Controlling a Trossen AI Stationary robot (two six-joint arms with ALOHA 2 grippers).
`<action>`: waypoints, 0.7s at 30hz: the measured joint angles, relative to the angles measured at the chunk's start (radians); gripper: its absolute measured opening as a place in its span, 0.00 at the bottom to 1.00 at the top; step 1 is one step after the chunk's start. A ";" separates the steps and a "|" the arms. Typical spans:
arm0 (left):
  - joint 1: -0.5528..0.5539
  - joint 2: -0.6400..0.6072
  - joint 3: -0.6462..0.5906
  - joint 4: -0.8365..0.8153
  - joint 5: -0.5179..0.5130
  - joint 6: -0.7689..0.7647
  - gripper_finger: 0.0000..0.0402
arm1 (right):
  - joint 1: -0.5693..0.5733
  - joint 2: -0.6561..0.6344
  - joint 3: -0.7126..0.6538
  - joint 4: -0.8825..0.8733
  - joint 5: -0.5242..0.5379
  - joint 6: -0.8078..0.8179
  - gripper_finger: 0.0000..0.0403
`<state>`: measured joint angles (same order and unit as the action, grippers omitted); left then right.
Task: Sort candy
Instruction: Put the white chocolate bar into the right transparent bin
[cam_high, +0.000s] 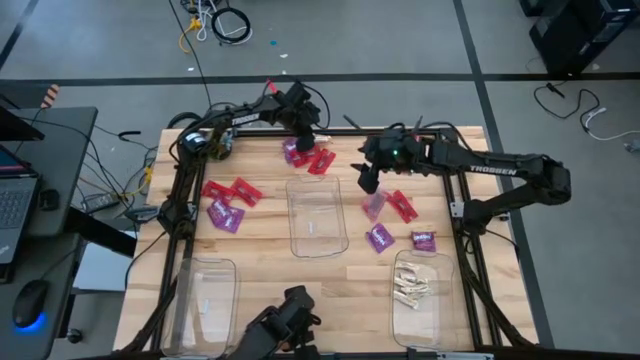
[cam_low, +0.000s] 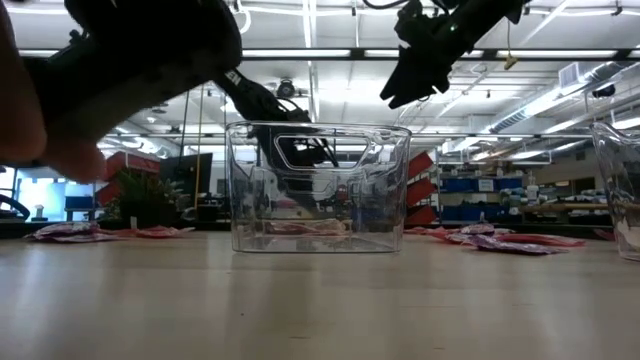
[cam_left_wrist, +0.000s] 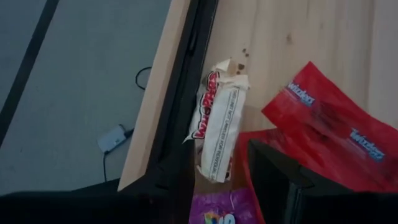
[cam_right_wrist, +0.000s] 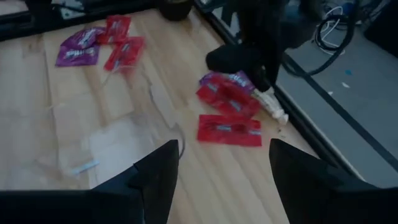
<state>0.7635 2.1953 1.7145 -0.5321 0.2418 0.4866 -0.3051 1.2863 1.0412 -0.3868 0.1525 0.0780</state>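
My left gripper (cam_high: 305, 137) hangs at upper centre of the high view over a red and purple candy cluster (cam_high: 305, 156), fingers parted, gripping nothing; a whitish-cream piece (cam_left_wrist: 217, 127) lies against the table's dark edge rail (cam_left_wrist: 186, 93), crowding that side. My right gripper (cam_high: 368, 180) hovers right of centre, jaws wide and empty, above a purple packet (cam_high: 374, 205). The clear centre bin (cam_high: 317, 215) sits between the scattered candies.

A cream-wrapped candy (cam_left_wrist: 217, 127) lies flat just beyond the left fingers, beside red packets (cam_left_wrist: 329, 127) and a purple packet (cam_left_wrist: 221, 211).
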 joint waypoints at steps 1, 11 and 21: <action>0.000 0.005 0.000 0.003 -0.005 0.000 0.37 | -0.010 0.000 0.000 0.003 -0.005 -0.003 0.58; 0.000 0.068 0.003 0.071 -0.040 0.000 0.37 | -0.066 0.000 0.000 0.014 -0.022 -0.022 0.59; 0.000 0.081 0.019 0.069 -0.078 -0.042 0.33 | -0.072 0.000 0.000 0.012 -0.025 -0.055 0.59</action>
<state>0.7639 2.2760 1.7336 -0.4630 0.1638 0.4443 -0.3767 1.2863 1.0412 -0.3746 0.1276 0.0227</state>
